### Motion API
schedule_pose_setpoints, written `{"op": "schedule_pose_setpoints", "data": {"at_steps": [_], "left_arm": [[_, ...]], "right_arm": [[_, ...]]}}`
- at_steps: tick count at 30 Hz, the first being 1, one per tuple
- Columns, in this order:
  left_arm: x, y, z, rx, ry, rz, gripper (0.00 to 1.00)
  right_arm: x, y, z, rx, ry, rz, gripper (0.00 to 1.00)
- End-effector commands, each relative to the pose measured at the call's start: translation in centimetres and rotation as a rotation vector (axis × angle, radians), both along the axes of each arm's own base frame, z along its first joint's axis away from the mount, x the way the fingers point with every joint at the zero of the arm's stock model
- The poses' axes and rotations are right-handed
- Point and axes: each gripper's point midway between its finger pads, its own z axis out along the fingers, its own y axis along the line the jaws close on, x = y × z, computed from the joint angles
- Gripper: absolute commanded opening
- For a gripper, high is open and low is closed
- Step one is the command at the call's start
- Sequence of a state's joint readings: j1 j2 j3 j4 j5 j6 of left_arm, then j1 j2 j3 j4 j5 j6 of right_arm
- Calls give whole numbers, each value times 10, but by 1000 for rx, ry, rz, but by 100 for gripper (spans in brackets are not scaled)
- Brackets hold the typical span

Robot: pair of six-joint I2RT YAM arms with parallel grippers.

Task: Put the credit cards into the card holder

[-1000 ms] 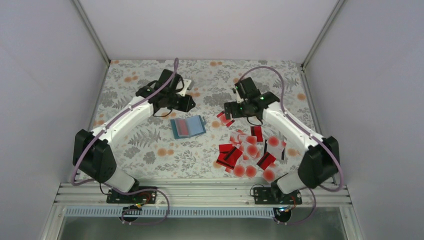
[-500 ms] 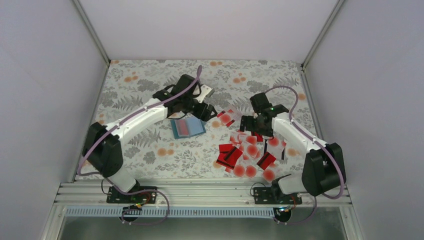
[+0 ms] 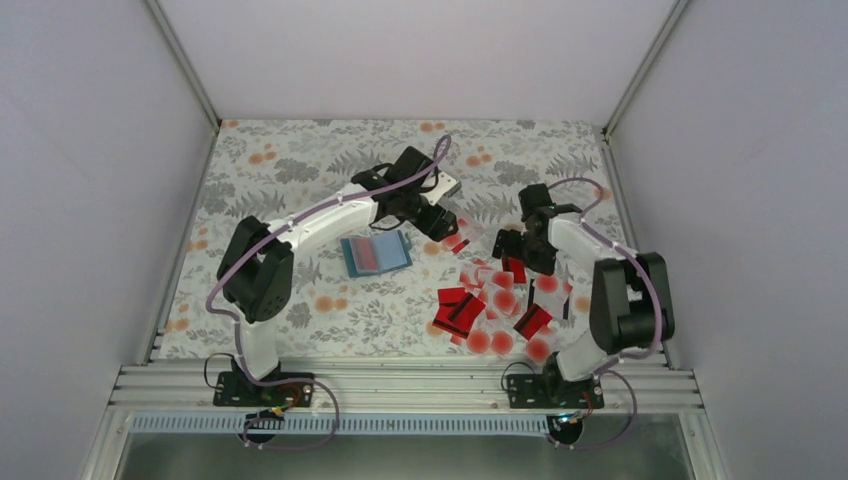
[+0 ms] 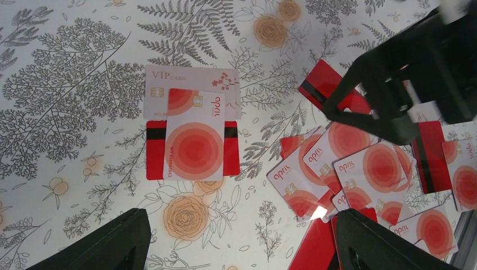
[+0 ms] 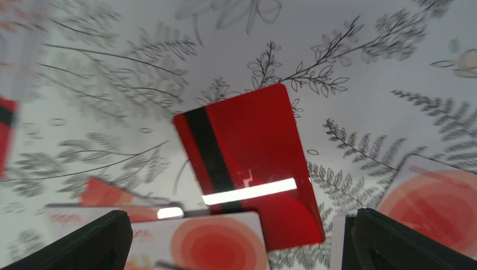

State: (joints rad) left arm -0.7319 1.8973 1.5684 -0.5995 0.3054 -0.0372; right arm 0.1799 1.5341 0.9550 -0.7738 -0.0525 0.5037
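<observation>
Grey-printed floral tablecloth (image 3: 300, 170), thin red and pale red-dotted credit cards (image 3: 495, 300) scattered at right, flat teal-blue card holder (image 3: 375, 254) lying open to their left
The left gripper (image 4: 242, 239) and right gripper (image 5: 242, 242) are held over cards, jaws spread wide and empty; one red black-striped card (image 5: 247, 163) should be pinched singly by an edge

Flat squarish teal-blue card holder (image 3: 375, 255) lies open mid-table. Thin red and pale red-dot credit cards (image 3: 460, 312) lie scattered, overlapping, to its right.
</observation>
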Motion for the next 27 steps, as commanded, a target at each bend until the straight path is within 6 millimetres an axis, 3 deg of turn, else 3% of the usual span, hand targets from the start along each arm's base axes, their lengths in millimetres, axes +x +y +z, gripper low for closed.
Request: {"op": "schedule_pose_setpoints", "data": {"at_steps": [1, 7, 15, 19, 27], "left_arm": [[0, -2, 4, -4, -28, -21, 82], [-9, -3, -11, -9, 2, -53, 81], [-19, 3, -24, 6, 22, -64, 80], [-23, 7, -28, 13, 28, -68, 79], [-29, 11, -24, 11, 30, -69, 79]], "right_arm": [[4, 3, -23, 18, 56, 50, 99], [-10, 21, -21, 135, 93, 64, 99], [-56, 29, -25, 190, 202, 127, 99], [-57, 29, -23, 182, 165, 121, 99], [-63, 41, -40, 253, 173, 101, 99]]}}
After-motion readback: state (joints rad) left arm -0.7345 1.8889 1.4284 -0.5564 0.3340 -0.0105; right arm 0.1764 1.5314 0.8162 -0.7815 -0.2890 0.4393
